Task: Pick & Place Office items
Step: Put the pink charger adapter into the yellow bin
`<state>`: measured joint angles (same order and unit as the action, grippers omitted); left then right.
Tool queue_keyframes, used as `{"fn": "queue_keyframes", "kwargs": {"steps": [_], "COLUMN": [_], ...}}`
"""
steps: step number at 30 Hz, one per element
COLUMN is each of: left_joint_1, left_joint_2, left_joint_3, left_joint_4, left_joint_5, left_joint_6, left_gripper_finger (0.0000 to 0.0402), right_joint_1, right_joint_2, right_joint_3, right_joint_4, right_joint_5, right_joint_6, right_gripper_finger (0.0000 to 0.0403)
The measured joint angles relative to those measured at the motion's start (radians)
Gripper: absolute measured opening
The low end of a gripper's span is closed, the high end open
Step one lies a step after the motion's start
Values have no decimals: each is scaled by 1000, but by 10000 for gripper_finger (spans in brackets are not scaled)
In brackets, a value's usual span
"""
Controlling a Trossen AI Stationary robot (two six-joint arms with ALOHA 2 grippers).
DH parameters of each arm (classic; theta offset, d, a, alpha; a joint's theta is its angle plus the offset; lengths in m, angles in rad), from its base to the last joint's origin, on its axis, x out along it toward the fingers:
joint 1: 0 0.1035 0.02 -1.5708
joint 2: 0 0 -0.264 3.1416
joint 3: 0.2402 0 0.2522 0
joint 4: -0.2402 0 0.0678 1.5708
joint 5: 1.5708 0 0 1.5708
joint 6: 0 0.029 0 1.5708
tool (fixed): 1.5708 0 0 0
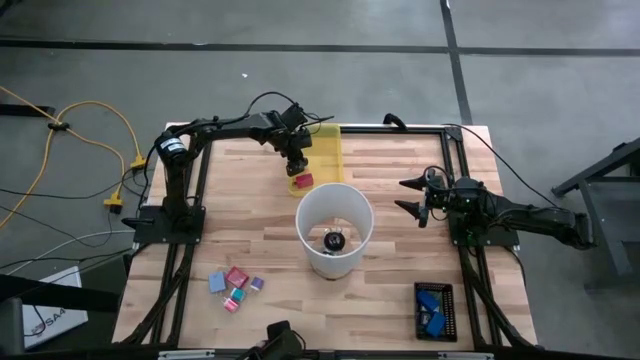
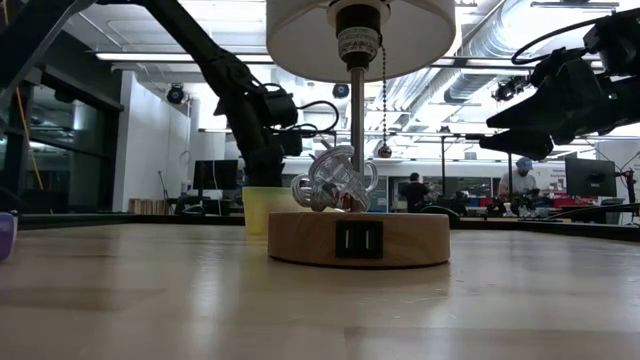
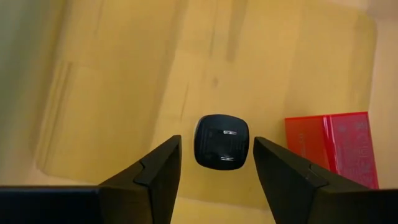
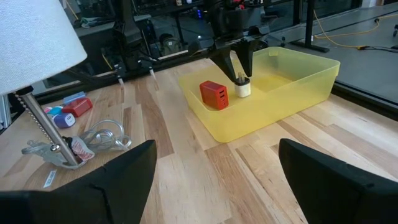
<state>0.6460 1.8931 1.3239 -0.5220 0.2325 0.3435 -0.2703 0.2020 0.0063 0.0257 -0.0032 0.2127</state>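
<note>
My left gripper [image 1: 296, 166] is open, pointing down into the yellow tray [image 1: 330, 150] at the table's far side. Its fingers stand on either side of a small plug-in charger [image 3: 222, 142], white-bodied with a dark pronged face up [image 4: 243, 88], which rests on the tray floor. A red block [image 3: 333, 146] lies beside it in the tray. Several tiny pink, red, purple and blue pieces [image 1: 236, 285] lie near the table's near-left corner. Bright-blue pieces [image 1: 433, 308] sit in a black holder near the right corner. My right gripper [image 1: 415, 196] hovers open, right of the lamp.
A lamp with a white round shade [image 1: 335, 230] stands mid-table on a wooden base [image 2: 357, 238] with a pull chain [image 2: 383, 100] and a coiled clear cord at the base. Black frame rails [image 1: 465, 260] run along both table sides. People show in the room behind.
</note>
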Motion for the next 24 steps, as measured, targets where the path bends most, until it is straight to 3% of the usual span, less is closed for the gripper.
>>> {"fn": "queue_keyframes", "kwargs": {"steps": [8, 24], "left_joint_1": [0, -8], "left_joint_2": [-10, -165], "left_joint_3": [2, 4], "left_joint_4": [-1, -57], "left_joint_5": [1, 0], "left_joint_6": [0, 7], "left_gripper_finger": [194, 194], "right_joint_1": [0, 0], "right_joint_2": [0, 0], "right_joint_3": [0, 0], "right_joint_4": [0, 0], "right_joint_5": [0, 0], "right_joint_6": [0, 0], "right_gripper_finger": [325, 325]}}
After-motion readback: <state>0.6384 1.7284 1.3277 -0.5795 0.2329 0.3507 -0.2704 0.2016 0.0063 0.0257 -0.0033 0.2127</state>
